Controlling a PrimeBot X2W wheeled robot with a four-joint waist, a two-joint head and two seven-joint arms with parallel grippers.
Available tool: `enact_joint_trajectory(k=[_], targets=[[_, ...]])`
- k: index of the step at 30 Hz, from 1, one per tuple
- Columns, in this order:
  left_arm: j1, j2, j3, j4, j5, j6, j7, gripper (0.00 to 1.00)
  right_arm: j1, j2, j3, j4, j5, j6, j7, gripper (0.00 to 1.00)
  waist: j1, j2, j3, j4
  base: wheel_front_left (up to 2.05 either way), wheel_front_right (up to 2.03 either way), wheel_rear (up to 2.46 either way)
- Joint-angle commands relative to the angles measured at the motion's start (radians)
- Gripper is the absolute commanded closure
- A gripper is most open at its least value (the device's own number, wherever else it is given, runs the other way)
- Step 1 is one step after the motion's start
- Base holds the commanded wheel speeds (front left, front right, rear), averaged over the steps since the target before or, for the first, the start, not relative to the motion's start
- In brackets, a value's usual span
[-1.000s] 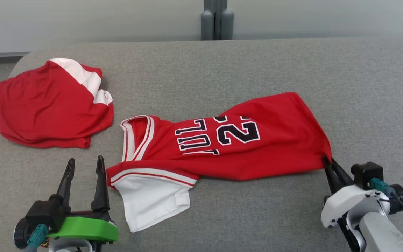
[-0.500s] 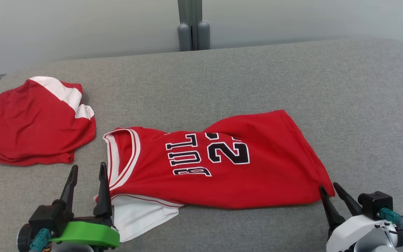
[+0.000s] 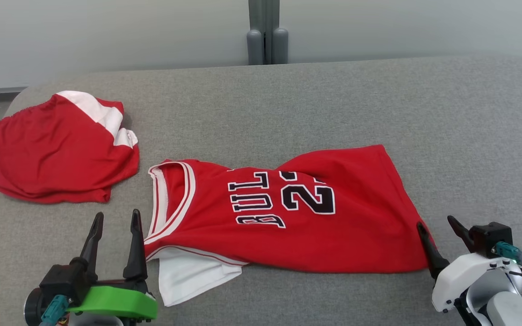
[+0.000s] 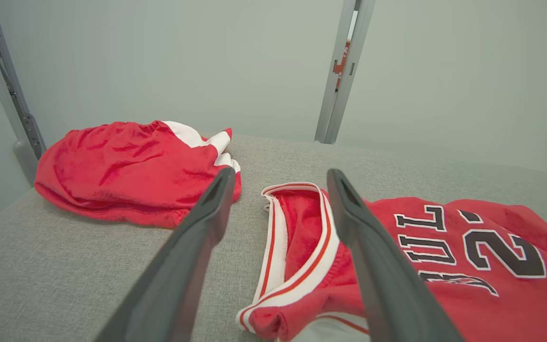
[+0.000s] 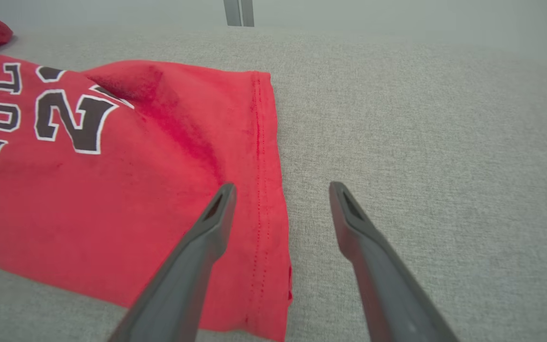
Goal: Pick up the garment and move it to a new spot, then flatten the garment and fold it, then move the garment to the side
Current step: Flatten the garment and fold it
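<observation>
Between the spread fingers of the right gripper [image 3: 435, 222] lies the jersey [image 3: 288, 217] hem edge, unheld. Fingers of the left gripper [image 3: 117, 213] stand spread beside the collar [image 3: 170, 199]. A fold hides part of the lettering [image 3: 261, 203].

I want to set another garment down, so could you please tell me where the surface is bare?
Bare: the grey surface right of and behind the red jersey. Crowded: the left, where red shorts lie close to it.
</observation>
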Motion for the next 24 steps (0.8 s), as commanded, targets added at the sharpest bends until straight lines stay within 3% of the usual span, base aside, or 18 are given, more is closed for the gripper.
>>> enact_joint_trajectory(k=[1,6,8,9,10,24], targets=[[-0.011,0.002,-0.001,-0.002,0.006,-0.004,-0.001,0.00,-0.016,0.002,0.006,0.023,-0.001,-0.001,0.010,0.00,0.0000,0.0000,0.011,0.014,0.00,0.00,0.00],[-0.020,0.002,-0.003,-0.006,0.007,-0.003,-0.001,0.00,-0.051,-0.001,0.042,0.115,0.030,-0.001,0.034,0.03,0.0000,0.0000,0.027,0.034,0.00,0.00,0.00],[-0.022,0.002,-0.005,-0.008,0.006,-0.001,-0.001,0.00,-0.066,-0.001,0.057,0.144,0.050,-0.001,0.036,0.58,0.0000,0.0000,0.033,0.039,0.00,0.00,0.00],[-0.024,0.002,-0.004,-0.010,0.005,0.001,-0.001,0.00,-0.077,-0.003,0.063,0.154,0.059,-0.001,0.024,0.92,0.0000,0.0000,0.038,0.041,0.00,0.00,0.00],[-0.024,0.002,-0.004,-0.011,0.004,0.002,-0.001,0.00,-0.081,-0.003,0.068,0.162,0.067,-0.001,0.017,1.00,0.0000,0.0000,0.040,0.042,0.00,0.00,0.00],[-0.032,0.002,-0.010,-0.007,-0.006,0.011,-0.001,0.00,-0.141,-0.022,0.107,0.174,0.080,-0.001,-0.103,1.00,0.0000,0.0000,0.047,0.020,0.00,0.00,0.00]])
